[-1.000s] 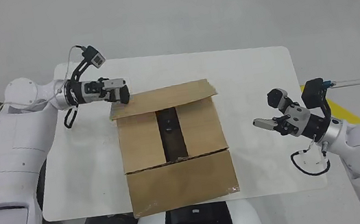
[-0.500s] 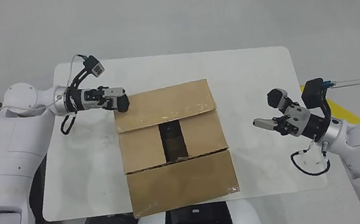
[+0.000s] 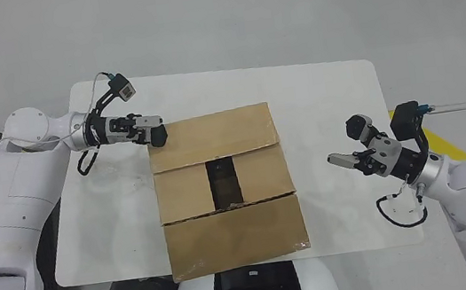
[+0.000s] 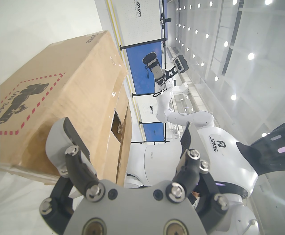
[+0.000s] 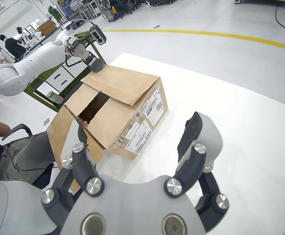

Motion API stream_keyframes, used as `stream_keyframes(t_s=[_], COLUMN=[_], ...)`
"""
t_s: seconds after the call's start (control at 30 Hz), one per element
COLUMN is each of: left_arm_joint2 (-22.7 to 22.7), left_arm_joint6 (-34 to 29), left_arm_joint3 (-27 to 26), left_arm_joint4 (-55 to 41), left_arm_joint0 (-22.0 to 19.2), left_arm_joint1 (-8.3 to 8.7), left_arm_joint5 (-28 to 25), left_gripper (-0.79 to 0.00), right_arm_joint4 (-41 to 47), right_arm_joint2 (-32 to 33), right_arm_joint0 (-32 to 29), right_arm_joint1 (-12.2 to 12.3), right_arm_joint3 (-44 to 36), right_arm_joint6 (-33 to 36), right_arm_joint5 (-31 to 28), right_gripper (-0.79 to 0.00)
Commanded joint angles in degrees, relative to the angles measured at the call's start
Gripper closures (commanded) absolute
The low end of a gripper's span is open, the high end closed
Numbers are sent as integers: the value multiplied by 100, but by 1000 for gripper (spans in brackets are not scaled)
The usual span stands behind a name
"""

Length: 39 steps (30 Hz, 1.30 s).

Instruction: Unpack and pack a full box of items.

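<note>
In the top view, the left gripper (image 3: 158,133) had closed in on the far left corner of the brown cardboard box (image 3: 225,186) on the white bench (image 3: 326,105). The far flap (image 3: 214,136) had sunk flatter, which I read as a closing step. Its wrist view showed fingers (image 4: 71,133) spread, one perhaps touching the box; the right wrist view showed the right gripper (image 5: 138,126) spread, empty, unmoved.

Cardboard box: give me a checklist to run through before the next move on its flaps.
1. Box resting on table: ok.
2. Far flap lowered over the opening: ok.
3. Near flap closed: not ok, it splays outward.
4. Left gripper at far flap's corner, fingers open: ok.
5. Right gripper apart from box, fingers open: ok.
6. Contents through centre gap: cannot tell.
</note>
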Motion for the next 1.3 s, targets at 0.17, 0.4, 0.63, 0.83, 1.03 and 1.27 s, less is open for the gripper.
stream_keyframes(t_s=[0.17,0.4,0.63,0.83,1.03,1.27], left_arm_joint2=[0,0,0,0,0,0], left_arm_joint6=[0,0,0,0,0,0], left_arm_joint3=[0,0,0,0,0,0], left_arm_joint4=[0,0,0,0,0,0], left_arm_joint0=[0,0,0,0,0,0], left_arm_joint1=[0,0,0,0,0,0], left_arm_joint5=[0,0,0,0,0,0], left_gripper=[-785,-785,-785,-785,-785,-785], right_arm_joint4=[0,0,1040,2037,2885,3458], right_arm_joint2=[0,0,-116,111,183,129], right_arm_joint0=[0,0,-46,-313,-775,-1018], right_arm_joint1=[0,0,39,108,159,215], right_arm_joint3=[0,0,104,97,1,50], right_arm_joint6=[0,0,610,1231,1829,2543], right_arm_joint5=[0,0,78,367,558,716], right_gripper=[-785,-785,-785,-785,-785,-785])
